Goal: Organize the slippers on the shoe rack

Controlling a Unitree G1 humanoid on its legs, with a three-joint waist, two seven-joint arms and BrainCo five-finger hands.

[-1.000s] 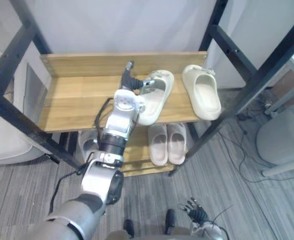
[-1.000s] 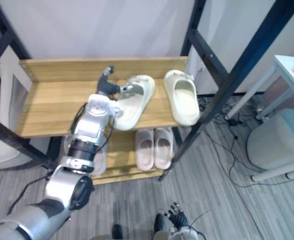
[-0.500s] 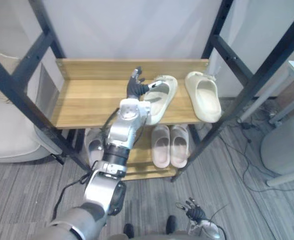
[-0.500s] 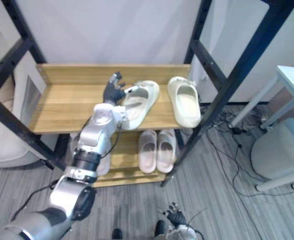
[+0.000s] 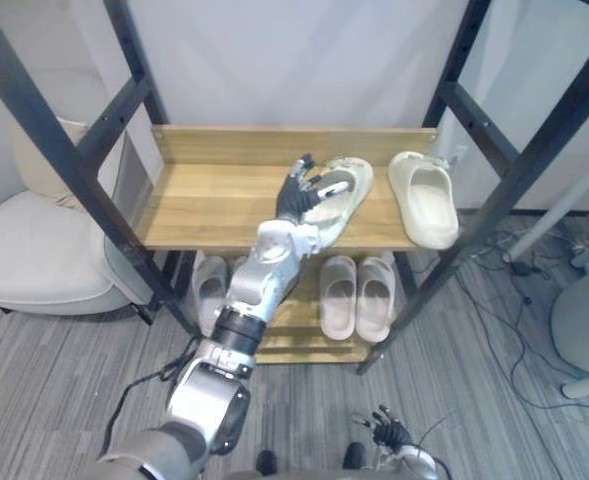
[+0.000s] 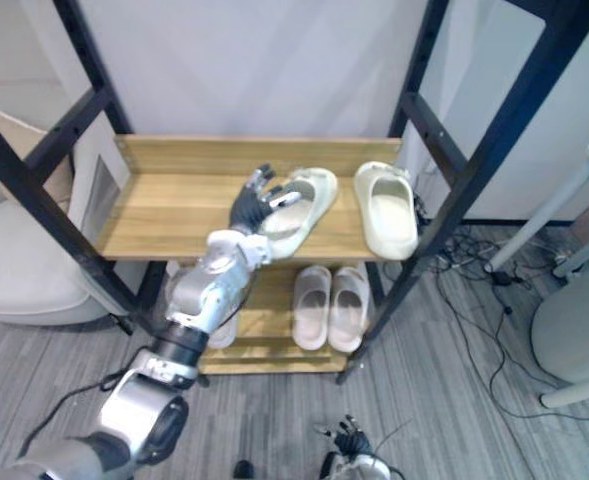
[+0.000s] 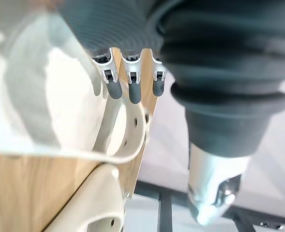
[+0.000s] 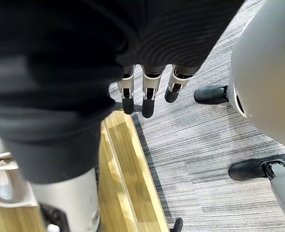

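Note:
Two cream slippers lie on the rack's wooden upper shelf (image 5: 204, 205). The left slipper (image 5: 350, 184) is tilted, its heel toward the shelf's front edge. The right slipper (image 5: 426, 198) points straight back. My left hand (image 5: 300, 196) lies across the tilted slipper's near side, open, fingers spread. In the left wrist view its fingers (image 7: 127, 84) are straight over the slipper (image 7: 60, 106). My right hand (image 5: 392, 433) hangs low near the floor, open, with its fingers (image 8: 147, 96) straight.
On the lower shelf stand a pale pink pair (image 5: 359, 296) and a grey pair (image 5: 212, 290). Black rack posts (image 5: 534, 150) frame the shelves on both sides. A white armchair (image 5: 34, 250) is at the left. A pale round stool (image 5: 586, 325) is at the right.
The whole view has shifted as the camera moved. My left hand has moved a little higher over the tilted slipper, still open with fingers spread.

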